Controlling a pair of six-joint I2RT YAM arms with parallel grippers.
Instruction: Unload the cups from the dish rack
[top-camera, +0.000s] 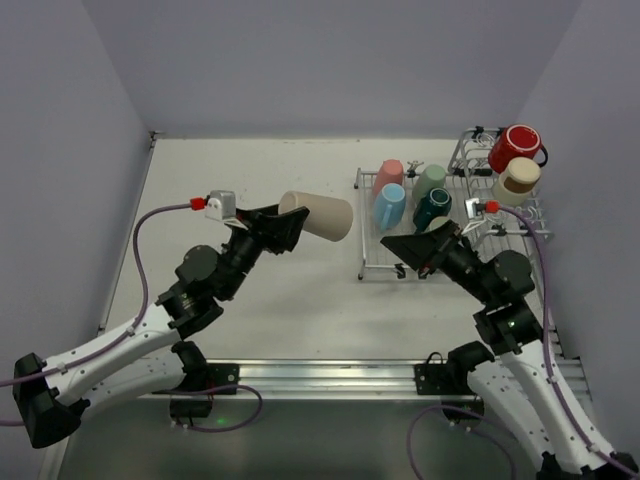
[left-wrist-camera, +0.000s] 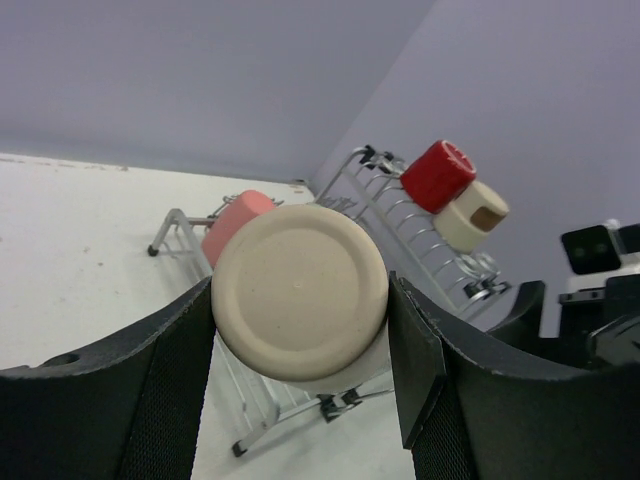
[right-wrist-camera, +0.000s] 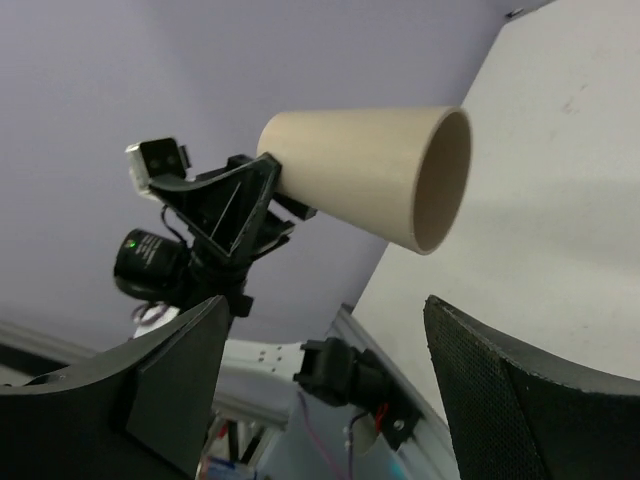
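Observation:
My left gripper (top-camera: 288, 226) is shut on a beige tumbler (top-camera: 320, 217) and holds it on its side above the table, mouth towards the right arm. In the left wrist view its round base (left-wrist-camera: 300, 290) sits between my fingers. My right gripper (top-camera: 418, 246) is open and empty at the front left corner of the dish rack (top-camera: 362, 230). In the right wrist view the tumbler (right-wrist-camera: 370, 175) hangs ahead of my open gripper (right-wrist-camera: 320, 390). Pink (top-camera: 388, 177), light blue (top-camera: 389, 206), sage green (top-camera: 431, 181) and dark teal (top-camera: 432, 209) cups lie in the rack. Red (top-camera: 515, 148) and cream (top-camera: 519, 178) mugs sit on the raised loops.
Grey walls close the table on the left, back and right. A metal rail (top-camera: 330, 375) runs along the near edge between the arm bases. A purple cable (top-camera: 150, 225) loops off the left arm. The rack stands at the right of the table (top-camera: 250, 170).

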